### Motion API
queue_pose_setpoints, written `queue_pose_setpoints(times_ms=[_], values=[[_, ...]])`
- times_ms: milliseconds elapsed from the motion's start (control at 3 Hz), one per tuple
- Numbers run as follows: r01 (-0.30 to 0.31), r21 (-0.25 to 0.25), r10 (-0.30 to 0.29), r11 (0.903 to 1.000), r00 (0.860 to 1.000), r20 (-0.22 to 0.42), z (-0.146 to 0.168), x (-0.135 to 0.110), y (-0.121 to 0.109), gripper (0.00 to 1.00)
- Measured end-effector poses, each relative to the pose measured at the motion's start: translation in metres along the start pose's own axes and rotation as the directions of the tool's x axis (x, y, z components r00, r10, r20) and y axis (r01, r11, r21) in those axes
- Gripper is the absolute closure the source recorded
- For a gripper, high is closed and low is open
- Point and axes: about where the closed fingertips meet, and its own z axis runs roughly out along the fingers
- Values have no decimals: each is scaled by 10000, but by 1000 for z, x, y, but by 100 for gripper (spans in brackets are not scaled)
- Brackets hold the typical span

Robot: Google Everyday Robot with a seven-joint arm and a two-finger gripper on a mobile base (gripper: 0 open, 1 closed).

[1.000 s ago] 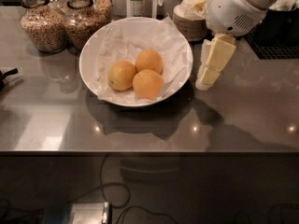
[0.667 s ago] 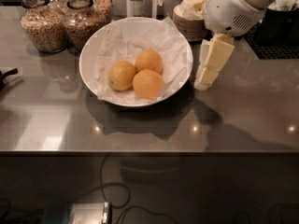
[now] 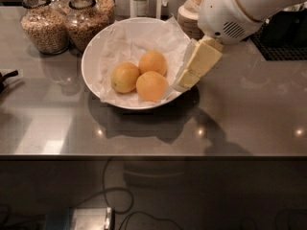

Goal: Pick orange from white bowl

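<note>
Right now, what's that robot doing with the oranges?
The robot's arm is reaching for fruit. Its gripper hangs at the right rim of the white bowl, close beside the front orange. No orange is lifted yet: all three lie on the paper in the bowl.

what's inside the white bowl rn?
White bowl holds crumpled paper and three fruits: the orange in front, another orange behind it, a paler orange left. Paper hides the bowl floor. Gripper sits at its right rim.
</note>
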Motion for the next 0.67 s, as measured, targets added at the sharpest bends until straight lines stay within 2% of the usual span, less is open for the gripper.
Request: queue_pose_setpoints(times_ms=[333,667], values=[[-1157,1000,1135,9882,9932,268,-5,-28,-22,0],[-2223,1084,2225,9689,9749,97,-4,-42,-59,0]])
